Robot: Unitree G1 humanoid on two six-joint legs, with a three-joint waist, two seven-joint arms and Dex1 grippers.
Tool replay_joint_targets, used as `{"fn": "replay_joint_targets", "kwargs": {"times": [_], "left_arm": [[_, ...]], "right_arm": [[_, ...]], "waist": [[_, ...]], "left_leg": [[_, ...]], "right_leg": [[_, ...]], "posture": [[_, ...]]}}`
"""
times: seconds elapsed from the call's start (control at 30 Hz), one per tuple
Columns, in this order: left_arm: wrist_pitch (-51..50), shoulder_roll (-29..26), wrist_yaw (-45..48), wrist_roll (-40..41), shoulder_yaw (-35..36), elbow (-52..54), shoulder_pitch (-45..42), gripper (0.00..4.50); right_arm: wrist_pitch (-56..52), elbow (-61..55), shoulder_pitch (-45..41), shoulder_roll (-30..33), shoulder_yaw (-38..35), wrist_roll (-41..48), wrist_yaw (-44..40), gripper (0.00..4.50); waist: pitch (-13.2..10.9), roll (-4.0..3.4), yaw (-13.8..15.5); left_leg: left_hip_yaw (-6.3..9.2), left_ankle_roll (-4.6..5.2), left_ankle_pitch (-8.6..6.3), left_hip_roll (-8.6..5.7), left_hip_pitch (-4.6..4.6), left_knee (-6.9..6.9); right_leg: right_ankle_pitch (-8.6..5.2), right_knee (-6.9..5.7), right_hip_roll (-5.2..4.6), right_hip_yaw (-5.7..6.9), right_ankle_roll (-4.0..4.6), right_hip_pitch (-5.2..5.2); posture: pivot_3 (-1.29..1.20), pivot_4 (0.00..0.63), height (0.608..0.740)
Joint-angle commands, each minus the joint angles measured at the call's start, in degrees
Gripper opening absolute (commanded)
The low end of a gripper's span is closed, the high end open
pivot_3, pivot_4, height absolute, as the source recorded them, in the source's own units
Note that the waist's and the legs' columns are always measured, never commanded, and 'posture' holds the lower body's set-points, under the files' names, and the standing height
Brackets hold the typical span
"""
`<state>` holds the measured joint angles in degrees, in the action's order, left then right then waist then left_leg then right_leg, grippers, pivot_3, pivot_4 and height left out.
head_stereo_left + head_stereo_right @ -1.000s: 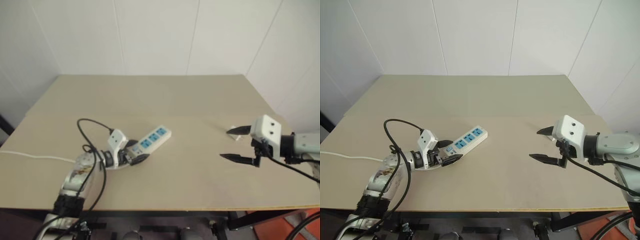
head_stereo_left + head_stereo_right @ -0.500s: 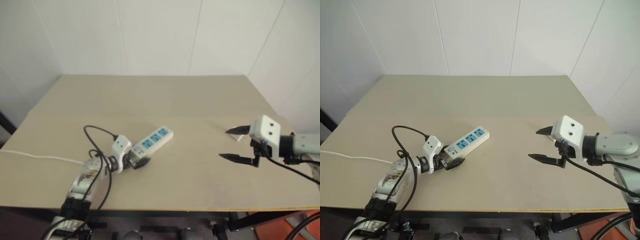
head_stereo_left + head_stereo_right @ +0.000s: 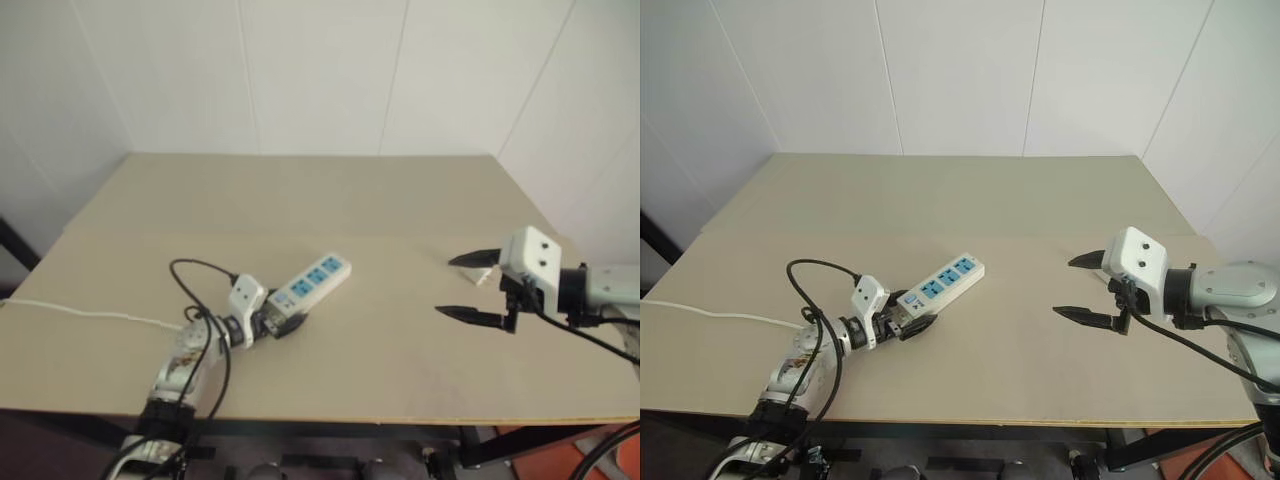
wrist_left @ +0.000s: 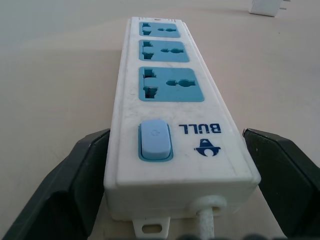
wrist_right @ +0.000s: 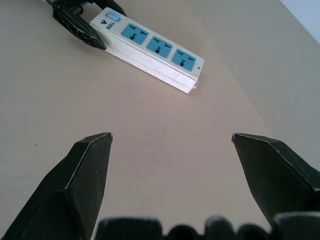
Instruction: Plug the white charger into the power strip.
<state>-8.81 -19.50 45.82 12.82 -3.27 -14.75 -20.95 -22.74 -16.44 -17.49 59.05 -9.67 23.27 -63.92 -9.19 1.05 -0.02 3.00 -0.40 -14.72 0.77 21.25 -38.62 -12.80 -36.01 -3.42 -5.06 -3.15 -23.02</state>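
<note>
1. I judged the job barely begun: the white charger (image 4: pixel 267 6) still lay loose on the bench (image 3: pixel 330 200), well apart from the power strip (image 3: pixel 308 283), past its far end and over toward the right claw (image 3: pixel 468 285).
2. All three blue sockets (image 4: pixel 171 84) on the strip were empty, so nothing was plugged in yet.
3. My left claw (image 3: pixel 902 321) sat at the cord end of the strip with its fingers (image 4: pixel 65 192) spread wide on either side. One looked close against the casing, but I could not call it a grip.
4. My right claw hung open and empty above the bench, close to the charger.
5. What remained, as I read it: steady the strip, pick up the charger, line up its prongs, press it into a socket.
</note>
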Motion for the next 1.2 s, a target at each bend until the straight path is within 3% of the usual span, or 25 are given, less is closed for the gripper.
{"fn": "replay_joint_targets", "kwargs": {"times": [0.03, 0.33, 0.5, 0.73, 0.97, 1.2], "left_arm": [[1.84, 1.25, 0.48, -0.47, -0.94, -2.15, 0.72, 4.48], [6.32, 4.1, -1.63, -4.8, -3.27, -7.77, -0.31, 4.48], [5.79, 5.35, -3.14, -5.82, -2.78, -10.76, -1.67, 3.3], [5.93, 5.09, -1.99, -5.53, -2.19, -13.63, -3.56, 3.28], [10.48, 1.96, 8.1, -5.07, -4.22, -12.61, -5.46, 3.28], [12.38, -3.18, 23.88, -3.43, -7.6, -11.86, -8.72, 3.28]], "right_arm": [[0.17, -1.66, -0.63, 0.77, -1.45, 0.44, 0.15, 4.5], [-0.04, -1.99, -0.87, 0.78, -1.45, 0.54, 0.37, 4.5], [-0.84, -1.95, -2.06, 1.02, -1.92, 1.63, 0.23, 4.5], [-0.64, 1.46, -5.35, 3.03, -2.33, 1.73, -1.9, 4.5], [0.81, 6.34, -5.04, 3.71, -0.77, -1.25, -2.27, 4.5], [-2.66, 14.76, -11.76, 5.09, 2.08, -3.22, -3.15, 4.5]], "waist": [[0.01, -0.01, 0.0], [0.18, -0.29, 0.65], [0.36, -0.58, 0.65], [0.45, -0.73, 0.56], [0.47, -0.69, 0.14], [0.39, -0.61, -0.51]], "left_leg": [[0.0, 0.0, 0.0, 0.0, 0.0, 0.0], [-0.01, 0.01, 0.0, -0.03, -0.1, 0.0], [0.01, 0.04, -0.03, -0.04, -0.28, 0.0], [0.03, 0.05, -0.04, -0.04, -0.41, 0.0], [0.01, 0.09, -0.09, -0.03, -0.5, 0.11], [-0.02, 0.15, -0.14, -0.04, 0.08, 0.12]], "right_leg": [[0.0, 0.0, 0.0, 0.0, 0.0, 0.0], [-0.01, 0.03, -0.01, -0.01, -0.02, 0.14], [-0.19, 0.13, -0.01, 0.02, -0.31, 0.44], [-0.25, 0.15, -0.01, 0.04, -0.41, 0.56], [-0.46, 0.21, -0.01, 0.03, -0.52, 0.62], [-0.26, 0.06, -0.02, 0.0, -0.04, -0.08]], "posture": [[0.0, 0.15, 0.74], [0.0, 0.15, 0.74], [0.0, 0.15, 0.74], [0.0, 0.15, 0.74], [0.0, 0.15, 0.74], [0.0, 0.15, 0.74]]}}
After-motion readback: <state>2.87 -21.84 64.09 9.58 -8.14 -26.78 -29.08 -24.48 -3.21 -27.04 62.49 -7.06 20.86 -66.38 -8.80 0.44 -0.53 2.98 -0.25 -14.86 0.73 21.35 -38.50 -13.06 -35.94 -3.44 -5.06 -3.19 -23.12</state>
